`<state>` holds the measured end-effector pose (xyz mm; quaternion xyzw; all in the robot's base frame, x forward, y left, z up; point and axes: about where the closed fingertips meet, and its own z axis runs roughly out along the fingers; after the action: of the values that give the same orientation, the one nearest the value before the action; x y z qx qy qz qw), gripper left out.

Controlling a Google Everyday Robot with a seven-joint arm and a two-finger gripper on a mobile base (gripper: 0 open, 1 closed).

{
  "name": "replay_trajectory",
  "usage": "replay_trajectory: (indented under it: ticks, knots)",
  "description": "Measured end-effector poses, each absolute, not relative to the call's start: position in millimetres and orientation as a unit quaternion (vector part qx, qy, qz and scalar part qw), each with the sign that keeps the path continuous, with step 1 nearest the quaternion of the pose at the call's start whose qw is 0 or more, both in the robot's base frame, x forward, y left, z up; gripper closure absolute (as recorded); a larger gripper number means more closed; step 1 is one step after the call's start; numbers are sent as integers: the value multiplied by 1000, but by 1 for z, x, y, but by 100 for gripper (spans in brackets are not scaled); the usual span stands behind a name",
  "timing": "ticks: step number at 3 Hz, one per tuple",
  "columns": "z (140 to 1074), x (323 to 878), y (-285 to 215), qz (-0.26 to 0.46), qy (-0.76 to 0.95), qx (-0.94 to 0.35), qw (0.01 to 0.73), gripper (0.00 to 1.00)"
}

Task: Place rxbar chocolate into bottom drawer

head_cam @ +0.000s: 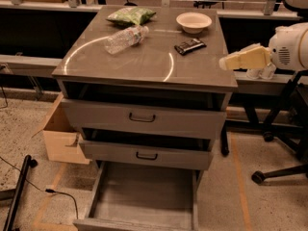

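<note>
Camera view: gripper point(227, 62) is hovering right of the chocolate bar point(189, 46), open and empty; it is needing a squarely centred descent.

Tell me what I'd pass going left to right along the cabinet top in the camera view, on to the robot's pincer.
water bottle → rxbar chocolate → pincer, which hangs just past the right edge of the cabinet top. The green bag and the bowl overlap these sideways, so they are left out.
</note>
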<state>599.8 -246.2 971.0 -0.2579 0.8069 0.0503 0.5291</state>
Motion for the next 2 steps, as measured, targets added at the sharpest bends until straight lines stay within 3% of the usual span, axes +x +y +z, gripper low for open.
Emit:
replay_trajectory:
  ticks: [2]
  knots:
    - [975,686,-220,68,755,-277,590,0]
